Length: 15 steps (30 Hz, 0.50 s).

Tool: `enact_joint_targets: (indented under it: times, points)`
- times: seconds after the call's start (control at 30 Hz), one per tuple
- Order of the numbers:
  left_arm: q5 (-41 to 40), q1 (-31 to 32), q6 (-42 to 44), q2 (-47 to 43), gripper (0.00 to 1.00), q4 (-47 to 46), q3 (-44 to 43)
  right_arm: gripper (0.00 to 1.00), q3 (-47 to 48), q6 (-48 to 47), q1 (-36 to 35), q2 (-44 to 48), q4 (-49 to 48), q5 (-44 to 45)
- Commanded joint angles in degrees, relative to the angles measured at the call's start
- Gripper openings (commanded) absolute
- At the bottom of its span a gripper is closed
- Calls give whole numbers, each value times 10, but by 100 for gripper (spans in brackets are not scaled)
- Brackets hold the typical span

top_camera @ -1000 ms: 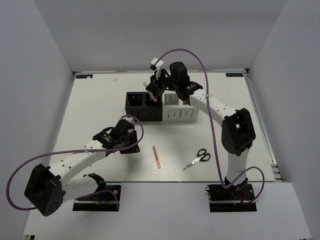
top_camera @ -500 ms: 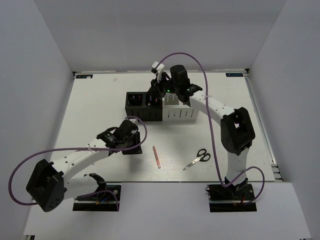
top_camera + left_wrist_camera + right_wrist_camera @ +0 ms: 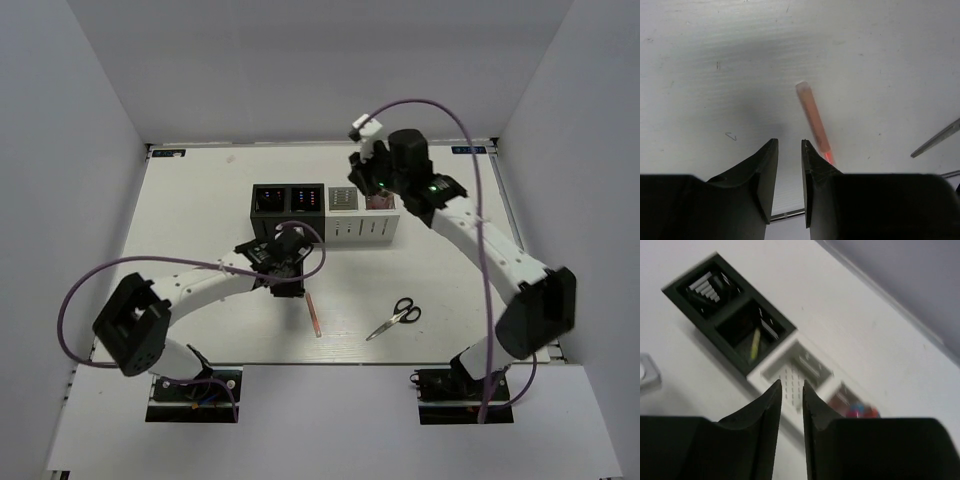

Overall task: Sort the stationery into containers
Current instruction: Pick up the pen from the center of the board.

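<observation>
The pink pencil (image 3: pixel 313 313) lies flat on the table in front of the containers. My left gripper (image 3: pixel 290 280) hovers low just left of the pencil's far end. In the left wrist view its jaws (image 3: pixel 789 145) stand narrowly open and empty, with the pencil (image 3: pixel 812 117) beside the right finger. Black-handled scissors (image 3: pixel 394 318) lie to the right. Two black boxes (image 3: pixel 286 200) and two white boxes (image 3: pixel 360 205) form a row. My right gripper (image 3: pixel 364 180) hangs above the white boxes, jaws (image 3: pixel 791 390) slightly open and empty. A pale stick (image 3: pixel 755 344) lies in the second black box.
Coloured caps (image 3: pixel 860 410) show in the rightmost white box. A scissor blade (image 3: pixel 937 145) reaches into the left wrist view at the right edge. The left arm's purple cable (image 3: pixel 100 290) loops over the table's left side. White walls enclose the table.
My right arm has swung right, from above the black boxes to above the white ones, without the pale stick. My left gripper has moved right, up to the pencil.
</observation>
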<state>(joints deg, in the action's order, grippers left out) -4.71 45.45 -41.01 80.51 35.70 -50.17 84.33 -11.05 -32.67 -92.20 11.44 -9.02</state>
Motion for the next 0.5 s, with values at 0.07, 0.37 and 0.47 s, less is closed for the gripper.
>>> enact_joint_targets:
  times: [0.07,0.37,0.47]
  points:
    - [-71,18,-71,89,38,62,-98,34,-179,-13,30,139,143,50]
    - [-101,30,-173,216,45,134,-200,27,-336,26,43,322,171,-7]
    - [-97,35,-185,226,46,135,-199,27,-353,31,48,343,164,-9]
